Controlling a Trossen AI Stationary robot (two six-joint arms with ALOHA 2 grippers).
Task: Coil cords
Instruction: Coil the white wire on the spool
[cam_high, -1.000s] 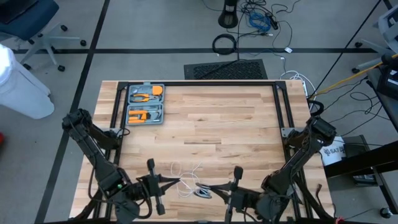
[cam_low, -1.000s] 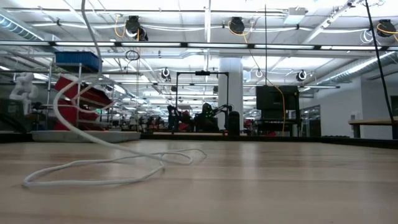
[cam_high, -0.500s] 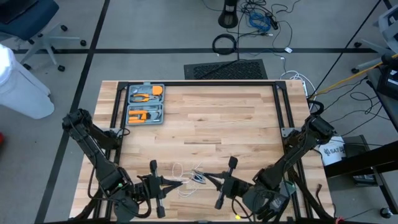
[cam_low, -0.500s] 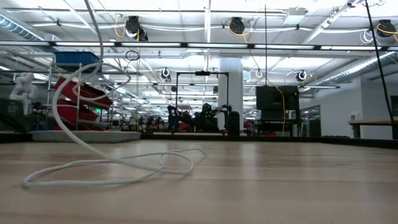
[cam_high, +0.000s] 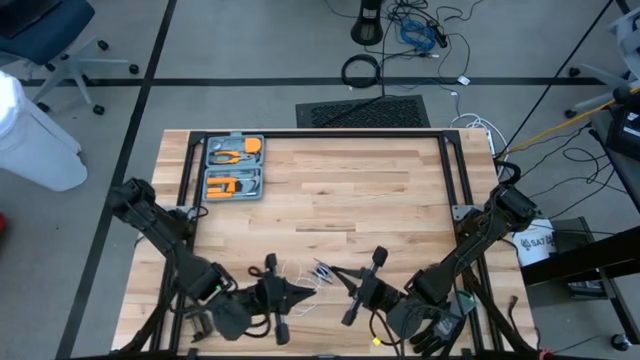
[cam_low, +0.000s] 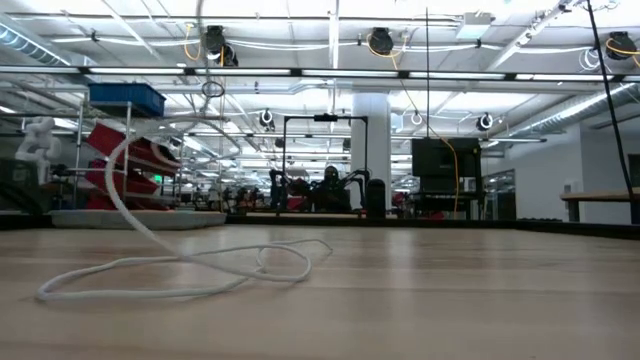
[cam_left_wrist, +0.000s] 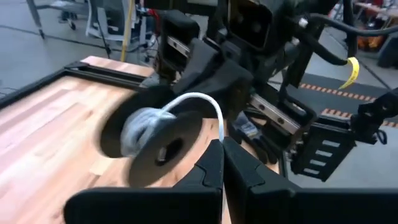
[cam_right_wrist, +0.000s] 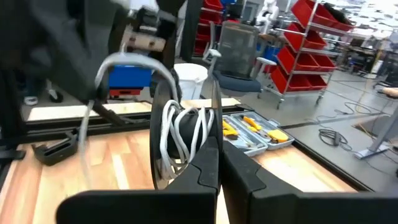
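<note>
The thin white cord (cam_low: 180, 275) lies in loose loops on the wood table near its near edge, and one strand rises from them. Its small black-and-silver reel (cam_high: 322, 270) hangs above the table, with several turns of cord wound on it (cam_right_wrist: 186, 134). My right gripper (cam_high: 335, 276) is shut on the reel and reaches in from the near right. My left gripper (cam_high: 306, 292) comes from the near left, close beside the reel, shut on the cord, which arches over from the reel (cam_left_wrist: 149, 127). My left gripper pinches a single strand of the cord (cam_left_wrist: 220, 132) between its fingertips, a short way from the reel. The fingers lie about level, coming from the table's left. The strand bows in a slack arc between reel and fingers. My right gripper pinches the reel by the rim of a disc (cam_right_wrist: 211, 127), coming about level from the table's right. The reel stands on edge, lifted clear of the table, with the wound cord showing between its discs.
A grey tool case (cam_high: 234, 167) with orange tools lies open at the table's far left corner. A black frame (cam_high: 320, 134) runs along the far edge and both sides. The wide middle of the table (cam_high: 330, 200) is bare wood.
My right gripper has carried the reel toward the far edge and rolled its wrist, then held still. My left gripper, still shut on the cord, has swung toward the table's right, closer to the reel. The rising strand has shifted with it; the loops on the table barely moved.
</note>
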